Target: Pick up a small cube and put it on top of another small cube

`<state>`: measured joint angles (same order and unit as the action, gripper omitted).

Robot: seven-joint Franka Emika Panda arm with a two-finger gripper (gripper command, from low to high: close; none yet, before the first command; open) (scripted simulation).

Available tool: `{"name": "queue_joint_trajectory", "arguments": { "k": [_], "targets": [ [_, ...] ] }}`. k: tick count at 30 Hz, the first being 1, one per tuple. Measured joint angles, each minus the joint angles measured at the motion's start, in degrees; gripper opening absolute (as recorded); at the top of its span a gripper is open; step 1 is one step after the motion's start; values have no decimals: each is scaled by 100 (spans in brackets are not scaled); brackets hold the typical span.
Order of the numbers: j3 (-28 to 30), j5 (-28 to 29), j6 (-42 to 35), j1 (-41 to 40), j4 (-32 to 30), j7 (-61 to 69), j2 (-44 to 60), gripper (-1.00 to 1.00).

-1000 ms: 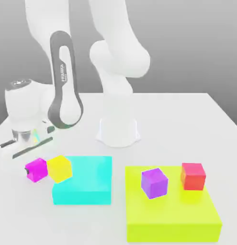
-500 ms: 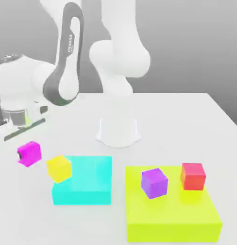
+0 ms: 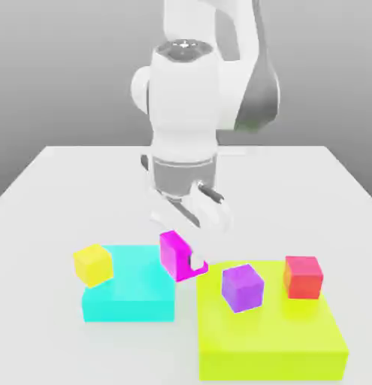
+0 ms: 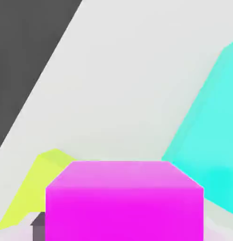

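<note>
Right now your hand (image 3: 182, 242) is clamped on the small magenta cube (image 3: 173, 254), which hangs tilted in the air, clear of the worktop (image 3: 68, 180). In the exterior view it sits over the gap between the two flat blocks, above the right edge of the cyan block (image 3: 136, 293) and just off the top-left corner of the lime block (image 3: 271, 338). In the hand view the magenta cube (image 4: 124, 202) fills the near ground, with the cyan block (image 4: 212, 136) on one side and a corner of the lime block (image 4: 38, 179) on the other.

Look around the held cube in the exterior view. At 4 o'clock from it, near but apart, the violet cube (image 3: 242, 287) stands on the lime block. Farther out at about 3 o'clock, the red cube (image 3: 303, 277) rests on the same block's back edge. At 9 o'clock, the yellow cube (image 3: 92, 265) perches tilted on the cyan block's top-left corner.

Your arm (image 3: 185, 98) rises straight behind the hand at 12 o'clock and hides the back middle of the worktop. Nothing lies between the magenta cube and the violet one.
</note>
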<state>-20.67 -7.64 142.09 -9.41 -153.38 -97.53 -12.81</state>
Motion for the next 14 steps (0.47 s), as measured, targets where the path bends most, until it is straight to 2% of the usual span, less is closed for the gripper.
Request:
{"name": "queue_joint_trajectory", "arguments": {
  "k": [5, 10, 11, 14],
  "targets": [
    [-680, -309, -345, 1032, 79, 656, -247, -100],
    [-960, 91, 522, 995, -83, 430, 507, -100],
    [-981, 177, 697, 980, -117, 364, 657, 100],
    [-981, 177, 697, 980, -117, 364, 657, 100]
  ]
}}
